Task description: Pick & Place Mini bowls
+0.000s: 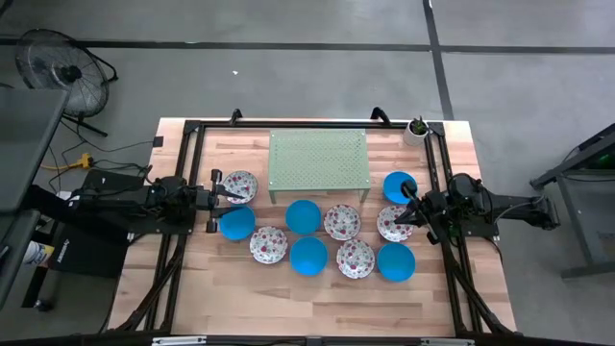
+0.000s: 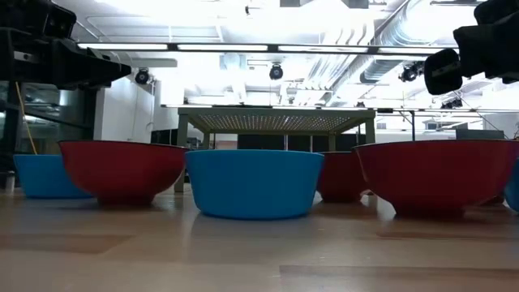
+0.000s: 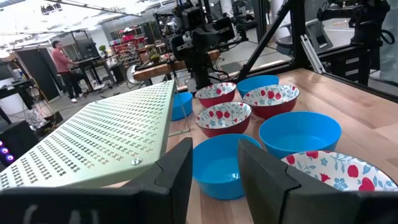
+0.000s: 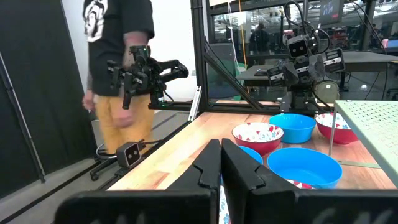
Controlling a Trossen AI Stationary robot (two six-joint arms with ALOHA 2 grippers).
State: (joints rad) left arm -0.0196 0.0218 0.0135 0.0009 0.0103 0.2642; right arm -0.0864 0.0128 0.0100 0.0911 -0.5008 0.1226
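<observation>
Wooden tabletop (image 1: 317, 293) carries the mini bowls (image 1: 308, 255) scattered mid-frame below the green stand (image 1: 319, 159), loose for picking. Left tool (image 1: 227, 193) hovers spread and empty centre-left; right tool (image 1: 405, 207) waits pressed together centre-right.

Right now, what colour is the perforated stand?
Pale green perforated stand, clearest in the high view.

The left gripper (image 3: 214, 171) has its two dark fingers parted, holding nothing. Between the fingers shows a blue bowl (image 3: 217, 168), just beside the pale green stand (image 3: 93, 140). Past that bowl sit three floral bowls (image 3: 224, 118) and more blue ones. A person (image 3: 64, 68) stands far behind the stand.
</observation>
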